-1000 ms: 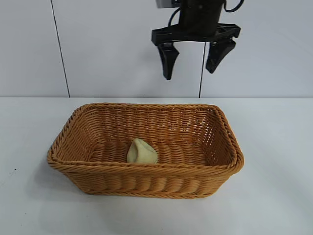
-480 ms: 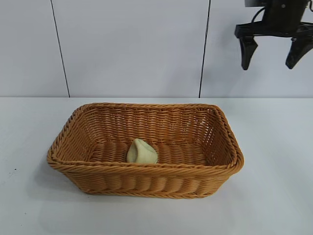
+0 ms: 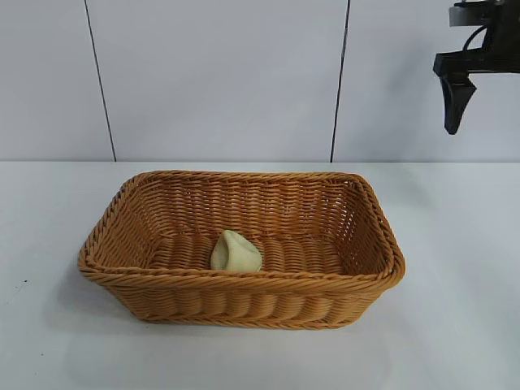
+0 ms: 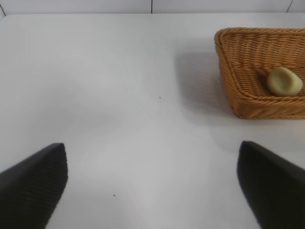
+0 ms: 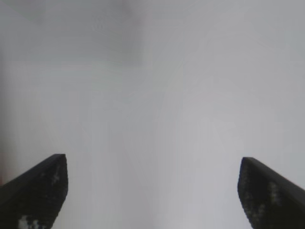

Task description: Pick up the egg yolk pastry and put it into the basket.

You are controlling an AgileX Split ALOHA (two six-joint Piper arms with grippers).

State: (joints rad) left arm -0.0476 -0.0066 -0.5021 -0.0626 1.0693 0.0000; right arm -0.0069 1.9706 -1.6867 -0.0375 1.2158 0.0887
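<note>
The pastry (image 3: 236,252) lies on the floor of the basket (image 3: 244,284), a little toward the near wall and close to the middle of its length, tipped up on its edge rather than flat. My claws touch neither it nor the basket. A second ago my right claw (image 3: 487,89) hung spread over the far rim of the basket; half a second ago it was already off to the right, and now it sits at the right edge of the exterior view, high above the tabletop (image 3: 455,268), only one finger showing. The pastry has not stirred in that time. I read that as the drop being done and this being my retreat: the task looks finished, with nothing left but to clear away.

The pastry is a small pale cream-yellow lump, matte and smooth, rounded on one side with a flatter face turned toward the camera. In the left wrist view it (image 4: 284,81) shows as a plump rounded puck against the weave, far smaller than the basket (image 4: 228,71).

My right claw is released and empty; its wrist view shows only bare tabletop (image 5: 152,95) between the spread fingers (image 5: 38,186). My left claw (image 4: 152,186) is parked, well apart from the basket, also released, holding nothing.
</note>
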